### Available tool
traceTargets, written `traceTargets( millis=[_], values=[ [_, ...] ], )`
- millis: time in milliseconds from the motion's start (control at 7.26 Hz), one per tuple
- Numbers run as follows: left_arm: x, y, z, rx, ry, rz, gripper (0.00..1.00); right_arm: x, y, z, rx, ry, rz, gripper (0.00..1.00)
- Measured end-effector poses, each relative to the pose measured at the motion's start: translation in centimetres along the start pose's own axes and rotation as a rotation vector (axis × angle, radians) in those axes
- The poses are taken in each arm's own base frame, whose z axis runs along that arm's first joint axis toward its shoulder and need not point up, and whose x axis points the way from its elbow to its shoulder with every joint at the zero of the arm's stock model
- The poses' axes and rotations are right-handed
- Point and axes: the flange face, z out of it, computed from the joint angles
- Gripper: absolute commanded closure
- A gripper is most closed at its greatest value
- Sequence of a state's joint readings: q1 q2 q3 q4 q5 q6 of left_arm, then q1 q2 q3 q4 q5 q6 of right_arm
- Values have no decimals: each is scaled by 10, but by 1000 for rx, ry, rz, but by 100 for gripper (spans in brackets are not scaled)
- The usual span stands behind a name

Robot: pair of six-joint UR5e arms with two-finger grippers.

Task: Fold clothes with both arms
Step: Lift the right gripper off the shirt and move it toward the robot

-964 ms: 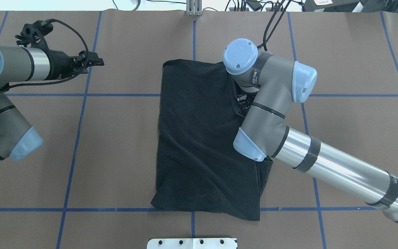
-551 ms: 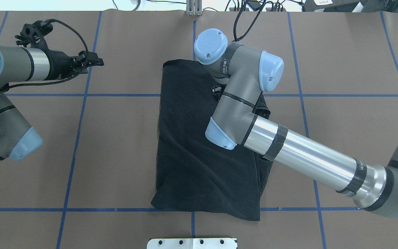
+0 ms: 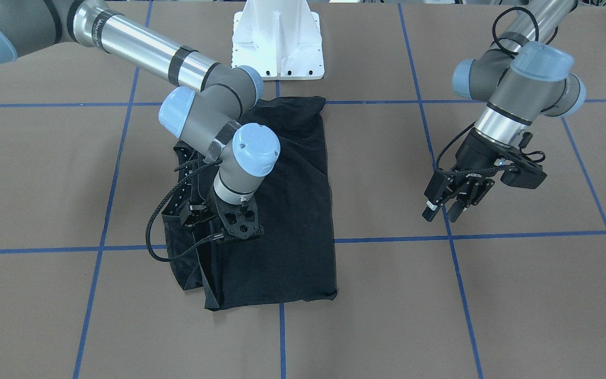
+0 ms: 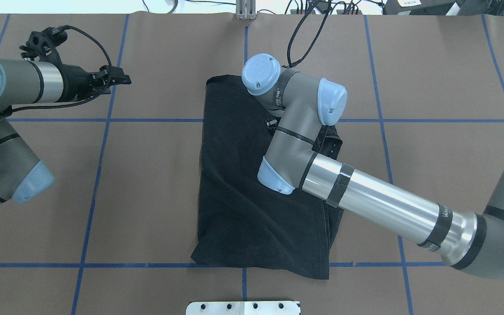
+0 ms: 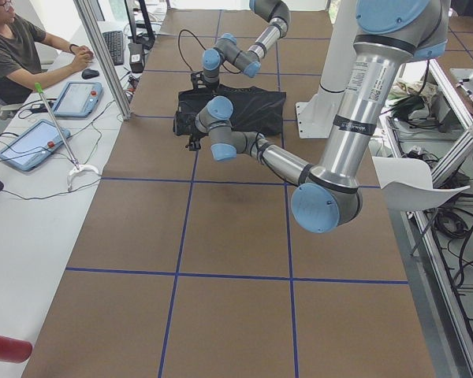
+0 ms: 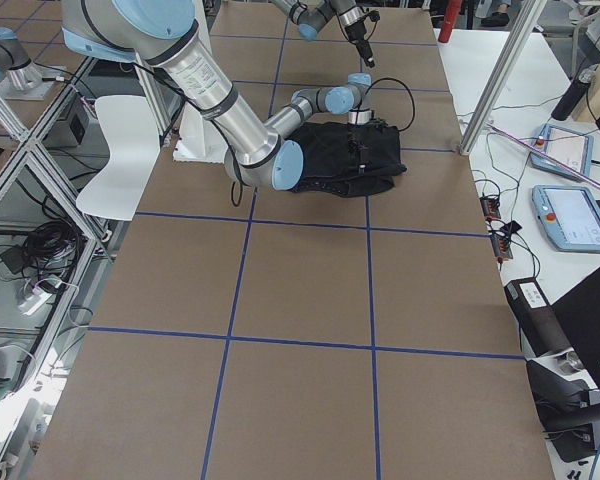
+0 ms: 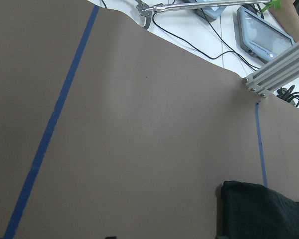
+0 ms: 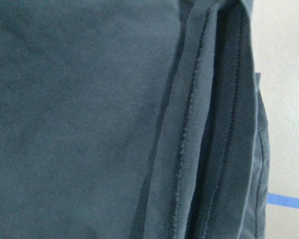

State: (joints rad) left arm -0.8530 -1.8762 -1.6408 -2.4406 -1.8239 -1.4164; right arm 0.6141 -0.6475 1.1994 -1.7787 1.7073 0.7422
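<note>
Mid-table [image 4: 147, 197], the black T-shirt [image 4: 234, 205] lies folded into a long panel. My right pincer [image 3: 238, 225] hangs low over it, and I cannot tell whether the jaws are parted. The cloth looks light and limp, its layers likely to slide apart, so I judge the stacked hems [image 8: 209, 149] the surest hold. Well off to the side, my left pincer [image 3: 442, 210] hovers spread and empty.

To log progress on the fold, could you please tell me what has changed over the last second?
The right arm swung its wrist toward the robot's left, staying above the shirt's right side. No taking hold or letting go can be seen. The black shirt keeps the same outline, and the left arm has not moved.
</note>
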Motion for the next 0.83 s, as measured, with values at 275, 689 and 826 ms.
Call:
traceTargets(
  millis=[275, 689, 826],
  values=[
    [-1, 0, 0, 0, -1, 0, 27, 21, -3, 13, -10, 17, -12, 0],
    [1, 0, 0, 0, 1, 1, 27, 85, -3, 34, -15, 42, -73, 0],
    [2, 0, -1, 1, 4, 1, 27, 110, 4, 37, -10, 44, -94, 0]
  ],
)
